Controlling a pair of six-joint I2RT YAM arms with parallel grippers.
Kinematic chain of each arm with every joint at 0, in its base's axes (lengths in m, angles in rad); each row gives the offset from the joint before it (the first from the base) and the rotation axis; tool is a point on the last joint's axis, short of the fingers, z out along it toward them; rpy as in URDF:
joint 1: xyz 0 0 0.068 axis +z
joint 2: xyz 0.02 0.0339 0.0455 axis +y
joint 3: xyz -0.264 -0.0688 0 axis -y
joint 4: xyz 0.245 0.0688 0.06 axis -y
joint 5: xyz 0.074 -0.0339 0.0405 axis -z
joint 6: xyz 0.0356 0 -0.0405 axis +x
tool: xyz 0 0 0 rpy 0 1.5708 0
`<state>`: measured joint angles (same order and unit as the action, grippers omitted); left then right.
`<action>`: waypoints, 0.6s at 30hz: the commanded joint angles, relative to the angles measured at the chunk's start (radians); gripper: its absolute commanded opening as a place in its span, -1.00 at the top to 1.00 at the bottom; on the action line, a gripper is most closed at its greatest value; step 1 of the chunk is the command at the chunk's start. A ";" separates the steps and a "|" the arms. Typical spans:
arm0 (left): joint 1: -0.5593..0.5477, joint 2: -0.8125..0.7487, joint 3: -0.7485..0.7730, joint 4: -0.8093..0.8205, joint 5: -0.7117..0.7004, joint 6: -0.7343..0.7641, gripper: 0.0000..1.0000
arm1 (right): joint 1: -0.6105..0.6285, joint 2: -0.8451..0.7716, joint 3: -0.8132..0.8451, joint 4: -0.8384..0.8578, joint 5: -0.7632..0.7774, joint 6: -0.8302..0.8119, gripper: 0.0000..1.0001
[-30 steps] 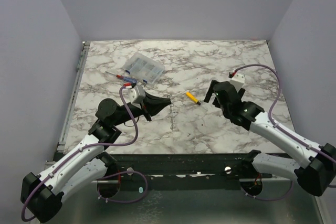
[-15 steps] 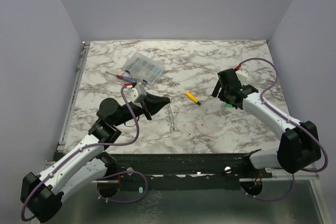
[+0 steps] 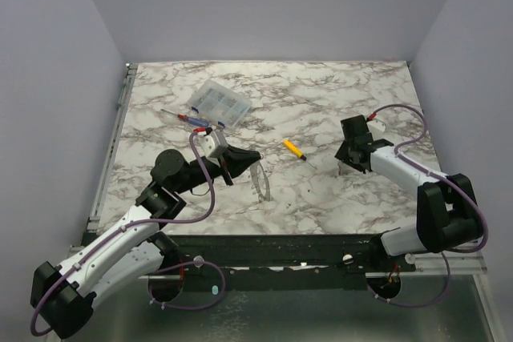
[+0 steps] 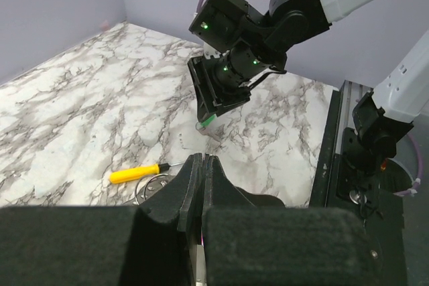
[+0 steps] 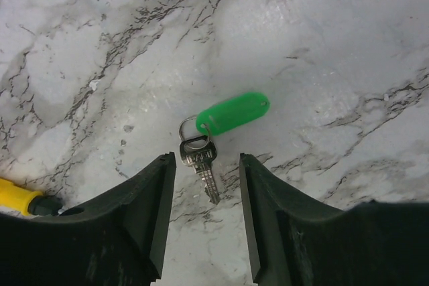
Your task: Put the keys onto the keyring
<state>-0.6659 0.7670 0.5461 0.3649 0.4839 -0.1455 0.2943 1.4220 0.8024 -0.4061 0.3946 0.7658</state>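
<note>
Marble table (image 3: 321,94), clear compartment box (image 3: 220,104), screwdriver (image 3: 186,118) beside it, yellow stick (image 3: 293,149) mid, keys (image 5: 199,154) w/ green tag (image 5: 233,113) right

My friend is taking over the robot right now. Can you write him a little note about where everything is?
Left pincer: shut, seemingly on the big wire ring.
Right pincer: open, right above the green-tagged key, which lies on the table.
Done: the key is not on the ring yet.
To do: grab the key, carry it over, slide it onto the ring.
</note>
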 commanded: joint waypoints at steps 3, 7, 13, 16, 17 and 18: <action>-0.011 -0.008 0.037 0.002 -0.026 0.025 1.00 | -0.021 0.038 -0.050 0.138 -0.021 -0.002 0.04; -0.014 -0.006 0.037 -0.002 -0.028 0.029 1.00 | -0.024 0.074 -0.055 0.167 -0.020 -0.002 0.14; -0.015 -0.002 0.040 -0.007 -0.030 0.030 1.00 | -0.027 0.101 -0.062 0.187 -0.012 -0.006 0.21; -0.016 0.000 0.039 -0.008 -0.030 0.031 1.00 | -0.027 0.107 -0.066 0.189 -0.009 -0.005 0.22; -0.015 0.000 0.040 -0.008 -0.030 0.032 1.00 | -0.026 0.109 -0.069 0.190 -0.006 -0.002 0.23; -0.016 0.001 0.041 -0.010 -0.030 0.032 1.00 | -0.027 0.110 -0.070 0.191 -0.002 -0.002 0.27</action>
<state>-0.6765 0.7685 0.5480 0.3557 0.4767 -0.1276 0.2729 1.5146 0.7467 -0.2405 0.3775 0.7593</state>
